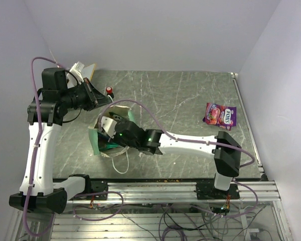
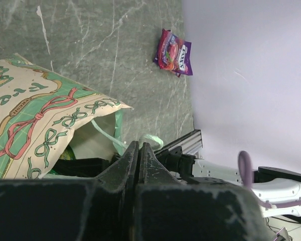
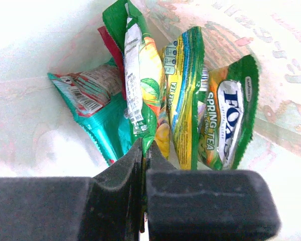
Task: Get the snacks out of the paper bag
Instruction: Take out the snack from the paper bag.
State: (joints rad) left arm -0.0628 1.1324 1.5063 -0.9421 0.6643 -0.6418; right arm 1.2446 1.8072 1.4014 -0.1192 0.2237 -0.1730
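Snacks [image 3: 185,100] in paper bag [image 3: 35,125]: three green, one teal, one red; right tool [image 3: 143,153] grips one green snack [image 3: 138,75], left tool [image 2: 139,153] clenched.

a grey-green marbled table top [image 1: 185,95] is lying under soft, even light, pale veins running across it. a plain lilac-white back wall [image 1: 155,30] is rising behind it, with a left wall [image 1: 10,50] and a right wall [image 1: 286,100] closing in the sides. an aluminium rail [image 1: 155,188] is running along the near edge.
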